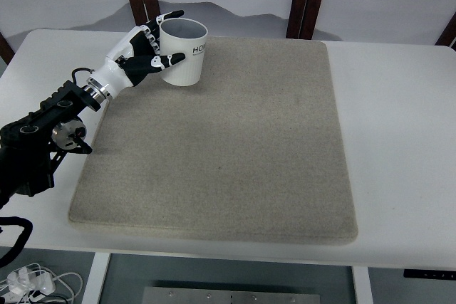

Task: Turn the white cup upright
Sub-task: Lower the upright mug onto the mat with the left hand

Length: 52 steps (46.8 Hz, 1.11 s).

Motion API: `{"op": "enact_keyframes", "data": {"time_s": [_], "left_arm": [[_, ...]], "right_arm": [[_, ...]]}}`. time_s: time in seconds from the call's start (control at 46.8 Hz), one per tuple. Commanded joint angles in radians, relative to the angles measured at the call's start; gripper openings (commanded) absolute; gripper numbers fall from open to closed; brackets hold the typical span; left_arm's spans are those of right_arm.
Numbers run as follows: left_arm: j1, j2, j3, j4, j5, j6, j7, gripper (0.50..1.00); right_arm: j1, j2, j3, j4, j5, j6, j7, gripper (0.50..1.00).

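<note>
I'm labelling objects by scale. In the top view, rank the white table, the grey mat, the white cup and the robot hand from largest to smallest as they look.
1. White table
2. Grey mat
3. White cup and left robot hand: they look about alike, too close to rank.

The white cup [184, 53] is held upright above the far left corner of the grey mat [228, 140], its open mouth facing up — the inside looks grey and shadowed. Dark lettering runs along its side, only partly readable. The left hand [148, 49] grips it from the left — fingers wrapped around the wall, thumb across the front.
</note>
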Motion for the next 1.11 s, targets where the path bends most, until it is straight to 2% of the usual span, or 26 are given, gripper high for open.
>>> {"op": "enact_keyframes", "data": {"time_s": [0.0,0.47,0.662,0.833,0.897,0.918,0.961,1.025,1.089], "left_arm": [[0.0,-0.007,0.005,0.014,0.034,0.011,0.0,0.638],[0.006,-0.023,0.008,0.039,0.077,0.038,0.0,0.656],[0.009,-0.031,0.008,0.039,0.077,0.048,0.0,0.698],[0.009,-0.042,0.008,0.039,0.078,0.075,0.0,0.786],[0.009,-0.042,0.015,0.039,0.077,0.08,0.0,0.865],[0.009,-0.042,0.022,0.039,0.077,0.08,0.0,0.878],[0.009,-0.043,0.037,0.039,0.075,0.081,0.0,0.881],[0.009,-0.043,0.048,0.039,0.071,0.087,0.0,0.925],[0.009,-0.043,0.049,0.039,0.068,0.087,0.0,0.943]], "right_arm": [[0.0,0.0,0.001,-0.001,0.0,0.0,0.0,0.952],[0.0,0.0,0.0,-0.001,0.0,0.0,0.0,0.952],[0.0,0.0,0.0,-0.001,0.0,0.0,0.0,0.952],[0.0,0.0,0.0,0.001,0.0,0.0,0.0,0.952],[0.0,0.0,0.0,-0.001,0.0,0.0,-0.001,0.952],[0.0,0.0,0.001,0.001,0.0,0.0,0.0,0.952],[0.0,0.0,0.0,0.001,0.0,0.0,0.0,0.952],[0.0,0.0,0.0,0.001,0.0,0.0,0.0,0.952],[0.0,0.0,0.0,0.001,0.0,0.0,0.0,0.952]]}}
